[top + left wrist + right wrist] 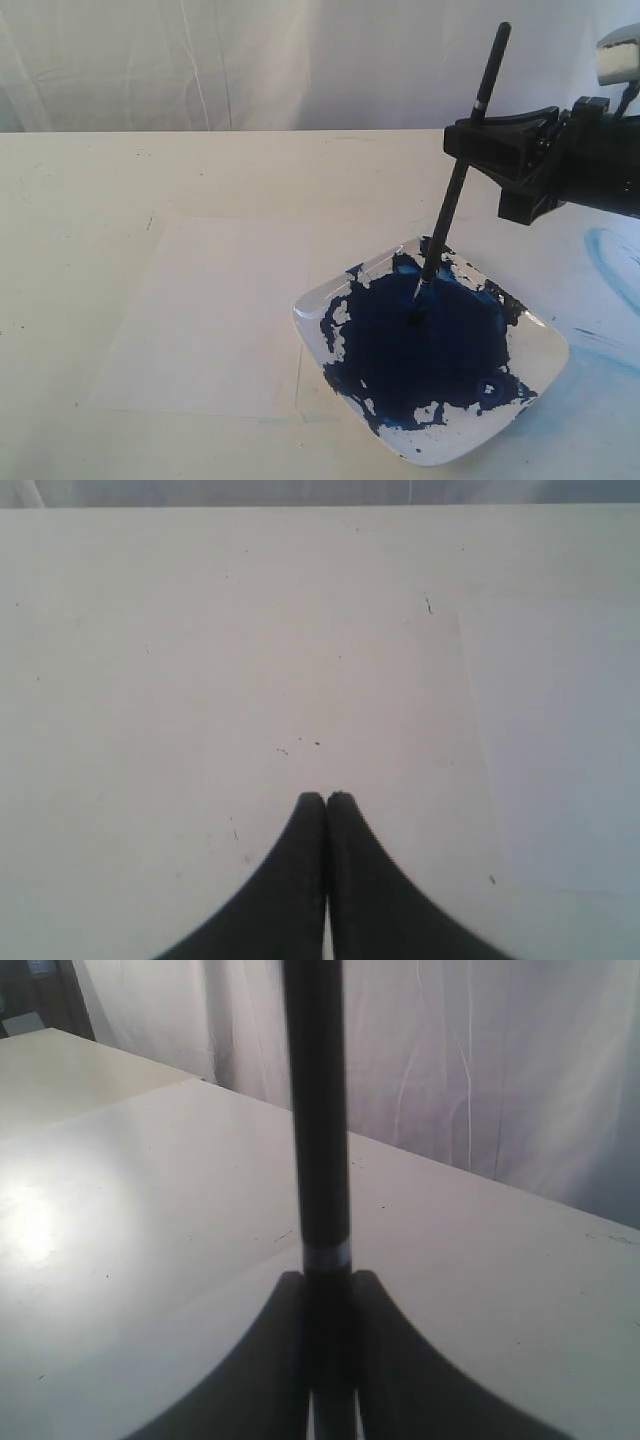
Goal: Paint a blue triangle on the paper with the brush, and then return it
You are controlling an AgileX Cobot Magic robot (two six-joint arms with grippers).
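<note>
Brush (455,195) stood tilted, its bristle tip hidden in dark-blue paint on the white square plate (545,352), handle clamped by the right gripper (468,140). The plate's corner met the paper (200,320), whose sheet otherwise lay open. The left gripper (326,800) hung closed, empty, over the table (150,680). A pale-blue smear (612,258) was cut off by the frame edge

— How's my feed?
— I see bright, flat light, soft overall. Glare blooms on the worktop (40,1220) in my right wrist view; the brush (315,1110) handle there is blurred.
</note>
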